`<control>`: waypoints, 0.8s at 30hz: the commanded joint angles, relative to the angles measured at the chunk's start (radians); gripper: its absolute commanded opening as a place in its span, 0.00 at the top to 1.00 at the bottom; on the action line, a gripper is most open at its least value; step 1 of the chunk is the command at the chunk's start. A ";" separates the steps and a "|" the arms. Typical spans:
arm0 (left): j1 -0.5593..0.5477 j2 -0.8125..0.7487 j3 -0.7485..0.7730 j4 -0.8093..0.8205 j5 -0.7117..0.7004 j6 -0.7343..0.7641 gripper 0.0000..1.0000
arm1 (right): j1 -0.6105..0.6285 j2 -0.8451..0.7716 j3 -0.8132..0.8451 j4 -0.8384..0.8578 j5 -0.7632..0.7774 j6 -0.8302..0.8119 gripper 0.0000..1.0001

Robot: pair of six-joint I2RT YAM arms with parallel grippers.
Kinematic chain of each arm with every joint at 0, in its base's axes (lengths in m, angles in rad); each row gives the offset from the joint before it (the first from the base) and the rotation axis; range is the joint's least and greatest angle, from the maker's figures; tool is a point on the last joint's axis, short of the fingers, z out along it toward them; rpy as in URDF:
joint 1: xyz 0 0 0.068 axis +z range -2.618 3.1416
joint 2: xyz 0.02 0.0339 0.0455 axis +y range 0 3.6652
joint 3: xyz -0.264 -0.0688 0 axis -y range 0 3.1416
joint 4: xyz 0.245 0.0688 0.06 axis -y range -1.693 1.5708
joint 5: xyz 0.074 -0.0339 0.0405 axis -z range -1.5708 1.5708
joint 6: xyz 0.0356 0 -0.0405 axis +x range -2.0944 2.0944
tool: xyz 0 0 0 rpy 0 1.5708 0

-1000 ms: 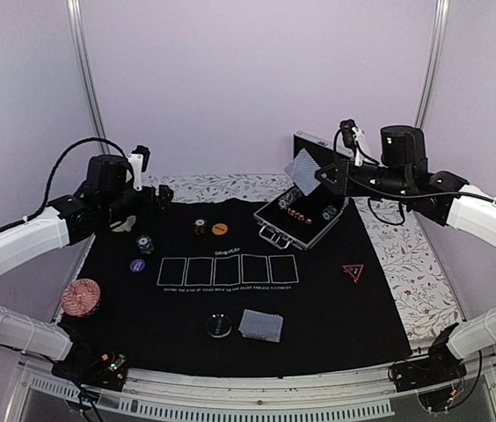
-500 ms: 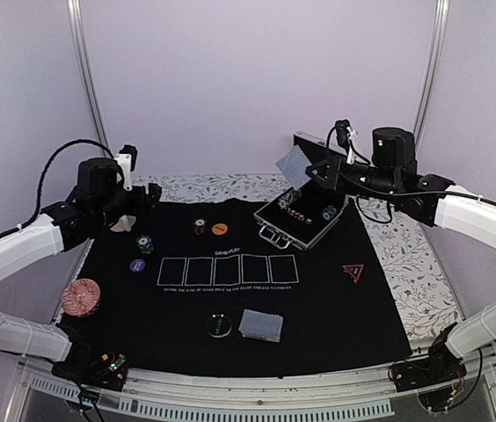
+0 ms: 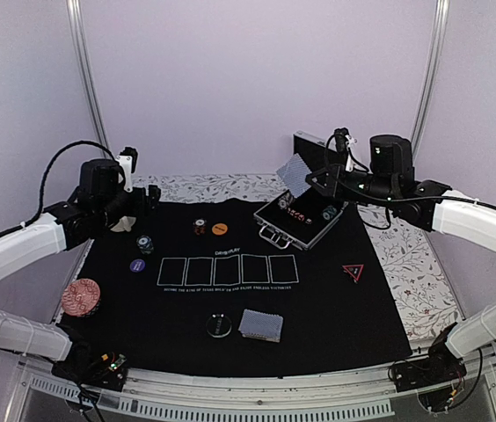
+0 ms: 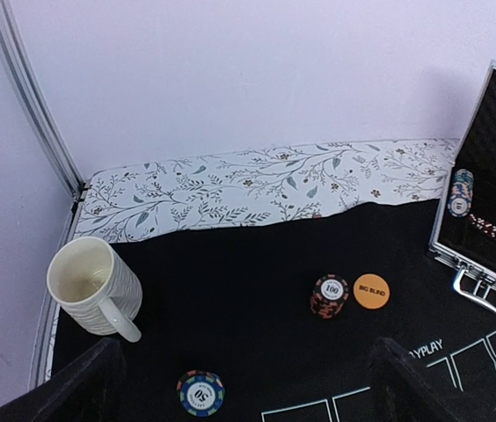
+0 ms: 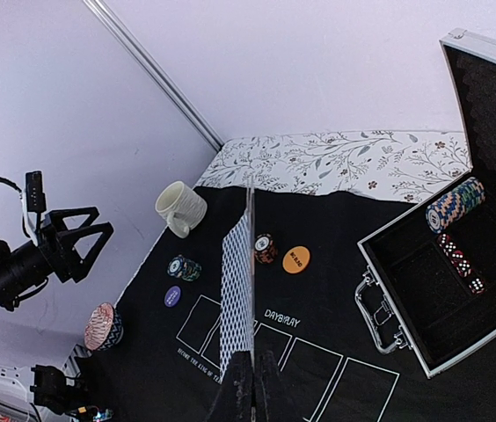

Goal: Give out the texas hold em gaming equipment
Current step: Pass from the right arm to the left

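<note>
My right gripper (image 3: 316, 182) is shut on a grey-blue-backed playing card (image 3: 297, 168), held upright in the air above the open case; the right wrist view shows this card (image 5: 237, 290) at a steep angle between the closed fingers. My left gripper (image 3: 152, 199) hangs open and empty over the mat's far left corner, its fingers (image 4: 85, 387) spread wide. On the black mat lie a black-orange chip stack (image 4: 330, 294), an orange disc (image 4: 371, 291), a blue chip stack (image 4: 200, 393), a purple disc (image 3: 137, 265), a black-and-white disc (image 3: 219, 325), a card pile (image 3: 260, 324) and a red-edged triangle marker (image 3: 353, 272).
The silver case (image 3: 270, 230) stands open at the mat's far right with chips and dice inside. A cream mug (image 4: 90, 286) sits at the far left corner. A pink patterned bowl (image 3: 82, 297) rests at the mat's left edge. Five card outlines (image 3: 228, 269) are printed mid-mat.
My right arm has swung a little left with the card still gripped. My left gripper has drawn back slightly to the left and stays open.
</note>
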 commanded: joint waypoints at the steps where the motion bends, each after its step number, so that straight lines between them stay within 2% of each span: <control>1: 0.018 0.010 -0.011 0.016 0.001 0.009 0.02 | -0.005 -0.005 -0.006 0.016 0.001 -0.005 0.98; 24: 0.026 0.002 -0.010 0.018 0.031 0.013 0.02 | 0.023 0.072 0.045 -0.018 -0.072 -0.037 0.98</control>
